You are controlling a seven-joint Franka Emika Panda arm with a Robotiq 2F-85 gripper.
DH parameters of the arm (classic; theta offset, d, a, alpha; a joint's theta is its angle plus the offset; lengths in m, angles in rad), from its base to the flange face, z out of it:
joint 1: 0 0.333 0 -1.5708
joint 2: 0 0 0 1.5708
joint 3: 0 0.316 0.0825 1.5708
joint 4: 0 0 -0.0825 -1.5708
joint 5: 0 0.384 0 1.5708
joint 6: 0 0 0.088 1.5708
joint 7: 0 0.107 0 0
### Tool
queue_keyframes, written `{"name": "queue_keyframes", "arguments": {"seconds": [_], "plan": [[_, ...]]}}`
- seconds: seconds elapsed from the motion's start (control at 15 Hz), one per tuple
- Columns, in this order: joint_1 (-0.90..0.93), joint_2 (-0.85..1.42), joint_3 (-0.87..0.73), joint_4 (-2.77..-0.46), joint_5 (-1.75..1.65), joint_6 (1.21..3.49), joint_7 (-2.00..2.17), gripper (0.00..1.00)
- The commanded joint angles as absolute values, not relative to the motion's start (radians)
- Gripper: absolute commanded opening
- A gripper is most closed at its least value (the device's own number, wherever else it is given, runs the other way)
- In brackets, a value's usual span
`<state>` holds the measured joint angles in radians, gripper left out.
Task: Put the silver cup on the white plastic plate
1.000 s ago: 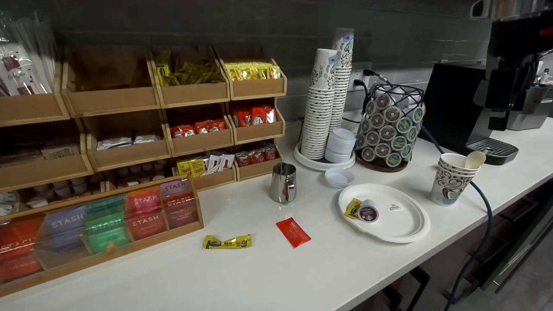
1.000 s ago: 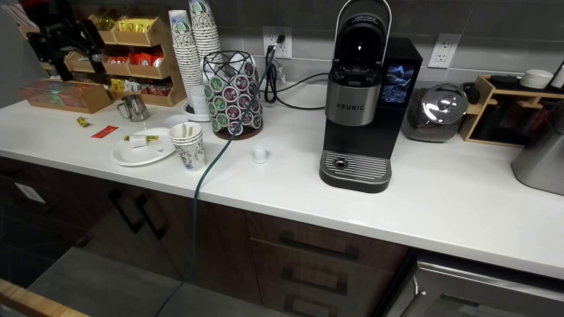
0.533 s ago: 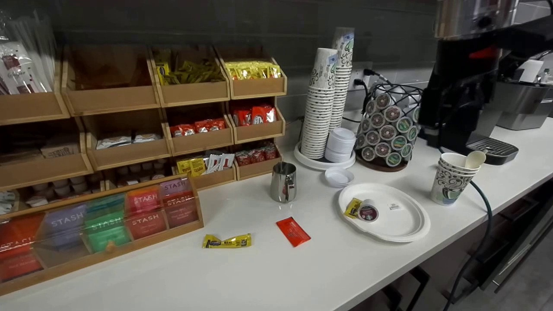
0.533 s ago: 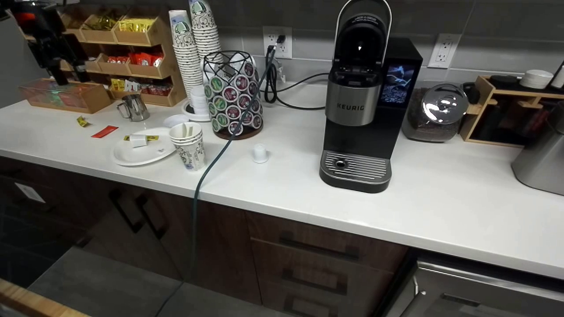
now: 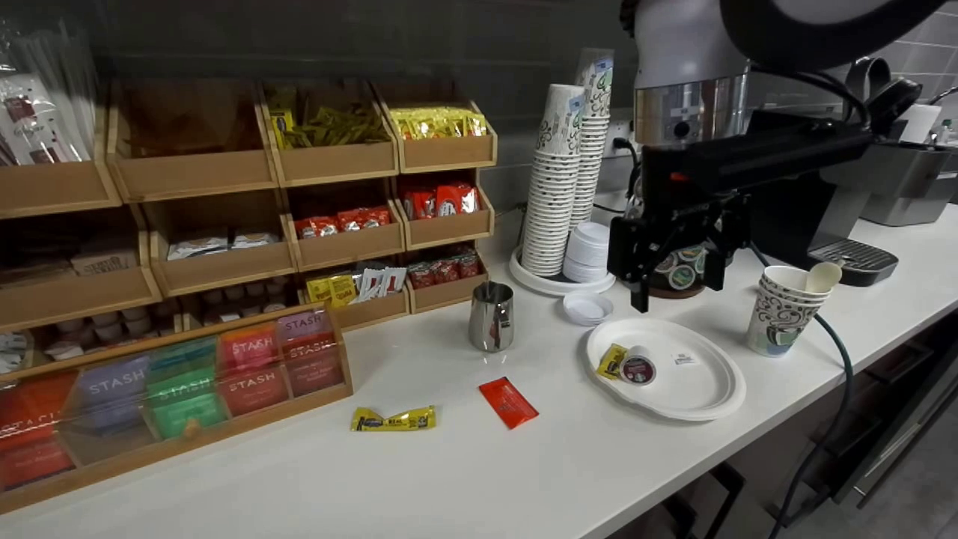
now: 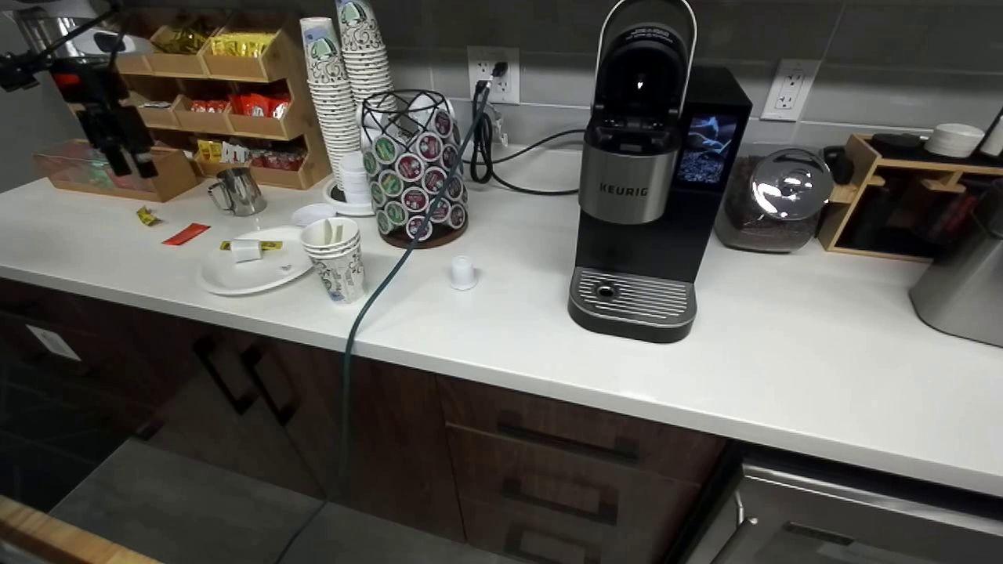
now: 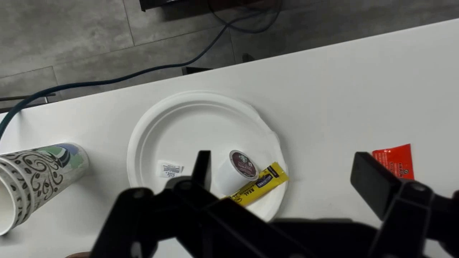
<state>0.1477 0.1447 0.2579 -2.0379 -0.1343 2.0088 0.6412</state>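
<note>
Aloft — gripper (image 5: pixel 677 292) empty, jaws wide; silver cup (image 5: pixel 492 320) upright on counter (image 5: pixel 419 479), apart from white plate (image 5: pixel 692 388).

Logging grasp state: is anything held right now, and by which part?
Nothing is held: the gripper is open and empty. The silver cup stands upright on the counter, apart from it.
</note>
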Motion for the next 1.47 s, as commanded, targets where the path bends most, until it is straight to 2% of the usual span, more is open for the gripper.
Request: {"name": "queue_keyframes", "arguments": {"seconds": [0.0,0.27,0.53,1.2,1.33,1.4], "plan": [[0.183,0.147,0.22,-2.03,-0.128,2.004,0.636,1.0],[0.207,0.221,0.24,-2.044,0.061,2.345,0.587,1.0],[0.277,0.337,0.209,-2.035,-0.016,2.651,0.6,1.0],[0.459,0.525,0.005,-1.865,-0.225,2.679,0.708,0.98],[0.473,0.558,-0.015,-1.821,-0.23,2.671,0.711,0.95],[0.485,0.577,-0.034,-1.799,-0.241,2.67,0.725,0.91]]}}
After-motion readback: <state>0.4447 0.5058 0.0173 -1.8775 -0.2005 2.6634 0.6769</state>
